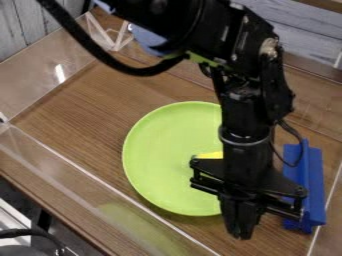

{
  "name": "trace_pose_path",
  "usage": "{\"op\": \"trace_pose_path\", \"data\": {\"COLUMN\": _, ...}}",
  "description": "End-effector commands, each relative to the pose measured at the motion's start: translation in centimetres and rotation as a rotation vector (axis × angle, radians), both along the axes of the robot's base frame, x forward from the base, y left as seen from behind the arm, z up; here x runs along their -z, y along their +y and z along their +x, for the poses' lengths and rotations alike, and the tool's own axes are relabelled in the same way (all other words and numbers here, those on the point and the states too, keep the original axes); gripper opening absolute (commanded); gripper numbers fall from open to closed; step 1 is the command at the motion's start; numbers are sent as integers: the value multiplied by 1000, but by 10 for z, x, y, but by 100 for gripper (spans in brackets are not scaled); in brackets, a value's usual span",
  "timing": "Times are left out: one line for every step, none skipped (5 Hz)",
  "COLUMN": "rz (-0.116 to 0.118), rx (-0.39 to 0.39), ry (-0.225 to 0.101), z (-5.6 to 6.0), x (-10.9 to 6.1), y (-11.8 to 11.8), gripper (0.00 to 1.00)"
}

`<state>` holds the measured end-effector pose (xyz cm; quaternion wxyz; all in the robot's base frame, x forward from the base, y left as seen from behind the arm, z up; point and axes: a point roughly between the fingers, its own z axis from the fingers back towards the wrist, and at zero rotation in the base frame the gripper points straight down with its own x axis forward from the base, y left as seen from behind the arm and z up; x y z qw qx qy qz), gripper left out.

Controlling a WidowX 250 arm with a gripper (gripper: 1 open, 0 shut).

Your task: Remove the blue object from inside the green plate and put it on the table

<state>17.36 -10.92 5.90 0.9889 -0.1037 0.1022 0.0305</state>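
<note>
The lime-green plate (pixel 160 150) lies in the middle of the wood-grain table (pixel 94 110). The dark blue object (pixel 309 180) rests lengthwise just off the plate's right rim, on the table by the right wall. My black arm stands upright over the plate's lower right edge and hides that part of the rim. The gripper (pixel 245 230) points straight down at the front of the plate, its fingers pressed together with nothing showing between them. It sits left of the blue object and apart from it. A yellow piece (pixel 207 158) peeks out on the plate behind the arm.
Clear acrylic walls (pixel 60 195) edge the table at the left, front and right. A white wire rack (pixel 118 40) sits beyond the back wall. Black cables (pixel 100 55) loop from the arm over the back left.
</note>
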Motion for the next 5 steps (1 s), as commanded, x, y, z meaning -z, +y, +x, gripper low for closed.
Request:
{"op": "trace_pose_path", "data": {"rz": -14, "rx": -3, "ry": -53, "z": 9, "x": -13, "y": -3, "gripper": 0}}
{"op": "trace_pose_path", "data": {"rz": -9, "rx": -10, "ry": -51, "z": 10, "x": -13, "y": -3, "gripper": 0}}
{"op": "trace_pose_path", "data": {"rz": -4, "rx": -16, "ry": -49, "z": 7, "x": -13, "y": -3, "gripper": 0}}
{"op": "trace_pose_path", "data": {"rz": 1, "rx": -22, "ry": -48, "z": 5, "x": -13, "y": -3, "gripper": 0}}
{"op": "trace_pose_path", "data": {"rz": 6, "rx": -27, "ry": -47, "z": 2, "x": -13, "y": -2, "gripper": 0}}
